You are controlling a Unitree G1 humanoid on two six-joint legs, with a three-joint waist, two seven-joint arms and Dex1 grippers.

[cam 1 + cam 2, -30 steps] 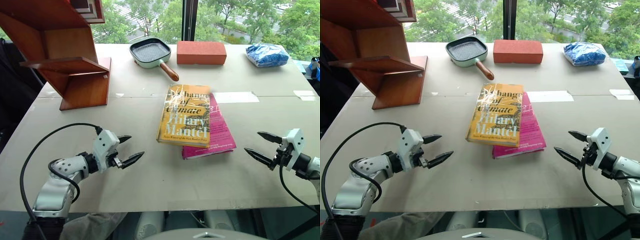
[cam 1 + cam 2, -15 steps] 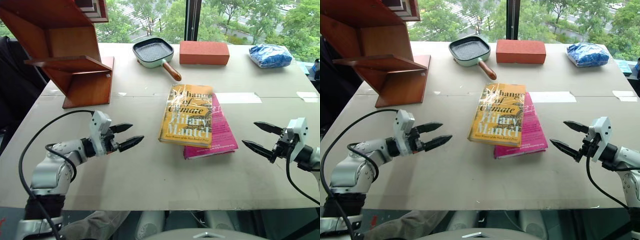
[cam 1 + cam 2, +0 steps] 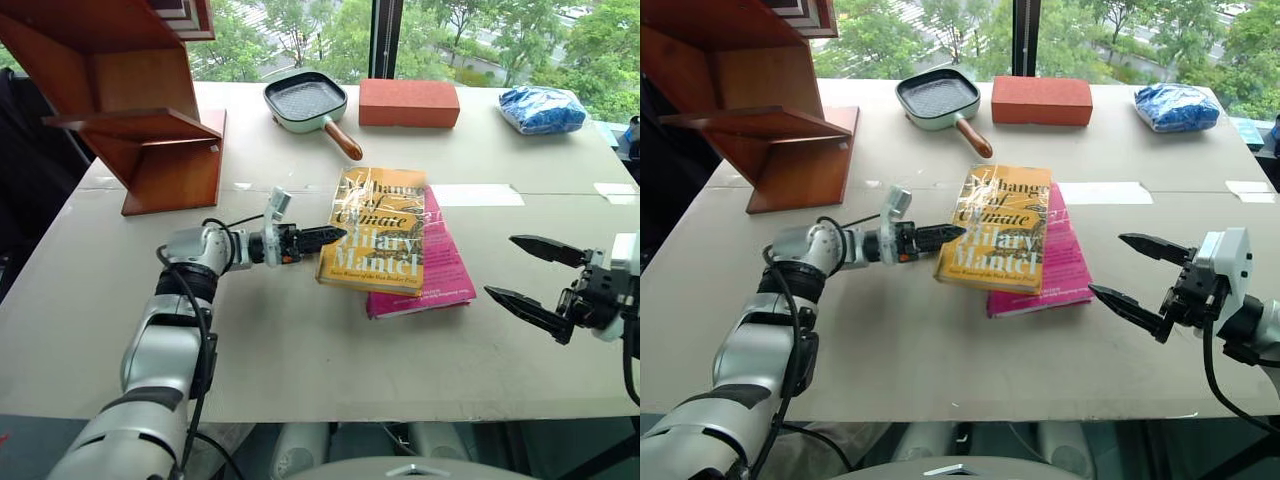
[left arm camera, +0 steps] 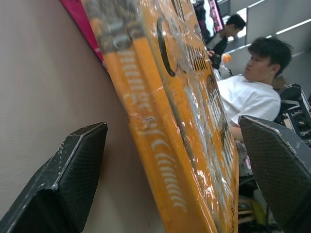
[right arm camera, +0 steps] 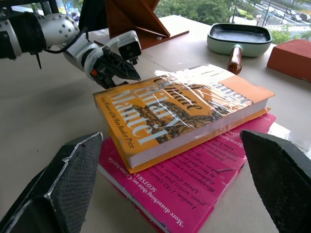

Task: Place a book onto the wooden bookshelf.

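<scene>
The yellow-orange book (image 3: 380, 228) lies mid-table, resting partly on a magenta-pink paperback (image 3: 442, 272), so its left edge hangs just above the table. My left gripper (image 3: 328, 237) is open at that spine edge. In the left wrist view the spine (image 4: 160, 145) stands between the two fingers (image 4: 68, 179), apart from both. My right gripper (image 3: 502, 267) hovers open to the right of the books, nothing between its fingers (image 5: 63, 189). The wooden bookshelf (image 3: 130, 100) stands at the far left corner.
A pale green grill pan (image 3: 303, 103), a red brick (image 3: 408, 102) and a blue bag (image 3: 541, 109) line the far edge by the window. A person in a white shirt (image 4: 252, 97) sits beyond the table.
My left gripper reached right to the book's spine edge and rolled so its fingers stand one over the other. My right gripper lifted a little, still open.
</scene>
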